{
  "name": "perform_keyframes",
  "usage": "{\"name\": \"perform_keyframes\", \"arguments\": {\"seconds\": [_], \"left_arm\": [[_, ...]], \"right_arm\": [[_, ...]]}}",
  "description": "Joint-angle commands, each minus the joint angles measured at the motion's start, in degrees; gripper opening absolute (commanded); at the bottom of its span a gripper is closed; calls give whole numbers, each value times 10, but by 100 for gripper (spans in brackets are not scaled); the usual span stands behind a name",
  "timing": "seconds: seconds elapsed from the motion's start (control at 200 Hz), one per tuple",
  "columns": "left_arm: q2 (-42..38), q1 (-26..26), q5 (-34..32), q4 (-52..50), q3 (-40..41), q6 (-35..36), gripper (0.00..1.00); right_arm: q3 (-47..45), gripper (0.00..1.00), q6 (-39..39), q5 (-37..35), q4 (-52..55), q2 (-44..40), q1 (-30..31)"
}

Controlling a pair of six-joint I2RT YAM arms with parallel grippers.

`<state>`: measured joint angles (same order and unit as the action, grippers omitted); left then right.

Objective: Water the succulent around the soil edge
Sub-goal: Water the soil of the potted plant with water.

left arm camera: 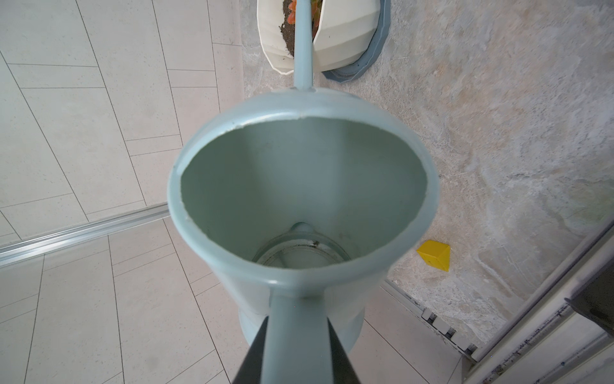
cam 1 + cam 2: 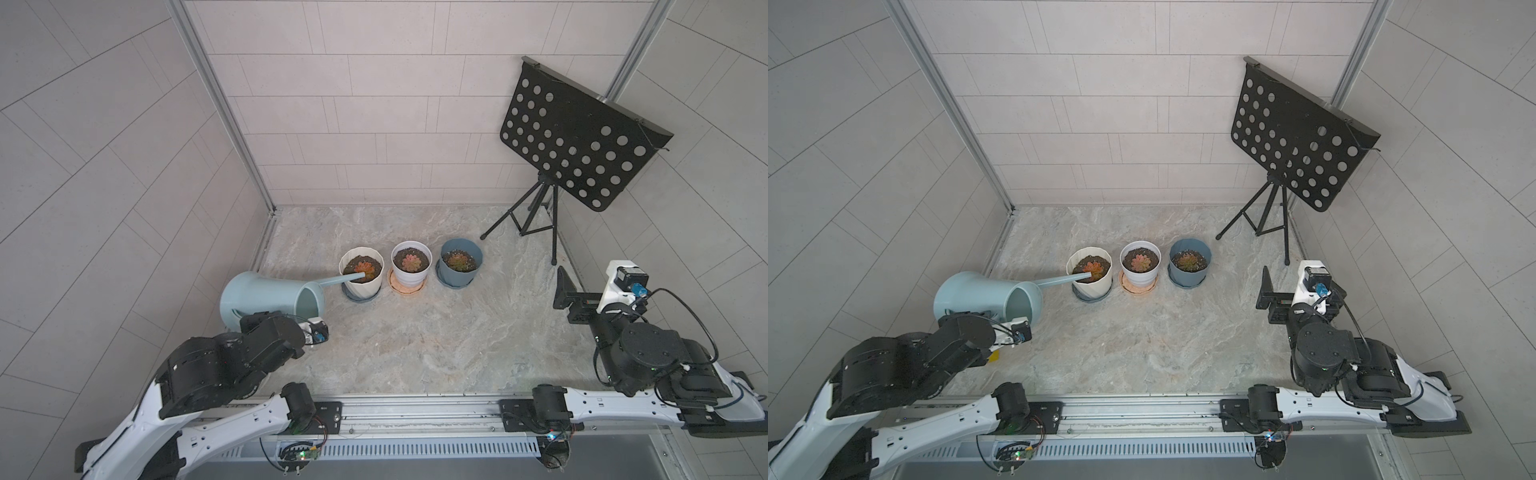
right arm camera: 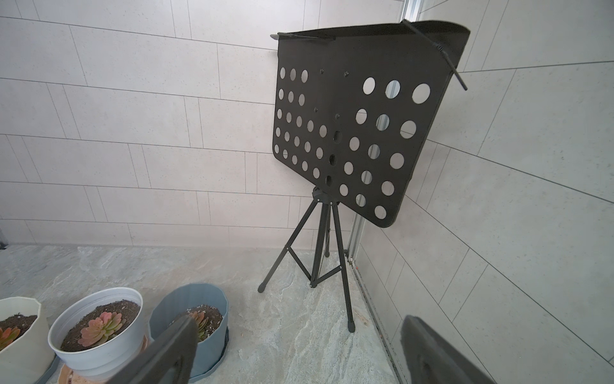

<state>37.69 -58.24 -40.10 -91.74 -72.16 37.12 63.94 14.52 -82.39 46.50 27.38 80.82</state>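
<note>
The marbled grey floor [image 2: 415, 345] carries three succulent pots in a row, each on a saucer [image 2: 409, 290]: cream faceted pot [image 2: 368, 287], white pot [image 2: 409, 275], blue pot [image 2: 457, 277]. A black music stand [image 2: 573, 141] stands in the far right corner. A yellow block [image 1: 435, 255] lies near the left edge.

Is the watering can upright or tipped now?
Tipped. In a top view the watering can is turned nearly on its side, mouth facing sideways, spout over the soil of the cream pot.

black perforated music stand [image 2: 582, 141] on a tripod in the far corner. white pot [image 2: 409, 277] beside blue pot [image 2: 456, 277], not touching. small yellow block [image 1: 435, 255] on stone floor [image 2: 415, 340].
</note>
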Motion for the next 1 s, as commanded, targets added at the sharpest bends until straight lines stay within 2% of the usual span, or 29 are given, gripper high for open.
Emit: {"name": "perform_keyframes", "arguments": {"seconds": [0.0, 0.55, 0.996], "left_arm": [[12, -6, -26, -62, -23, 5, 0], [57, -35, -55, -54, -41, 12, 0], [64, -38, -60, 3, -28, 57, 0]], "right_arm": [[0, 100, -5, -8, -1, -3, -2], [-8, 100, -6, -8, -1, -17, -2], [-9, 100, -7, -8, -1, -22, -2]]}}
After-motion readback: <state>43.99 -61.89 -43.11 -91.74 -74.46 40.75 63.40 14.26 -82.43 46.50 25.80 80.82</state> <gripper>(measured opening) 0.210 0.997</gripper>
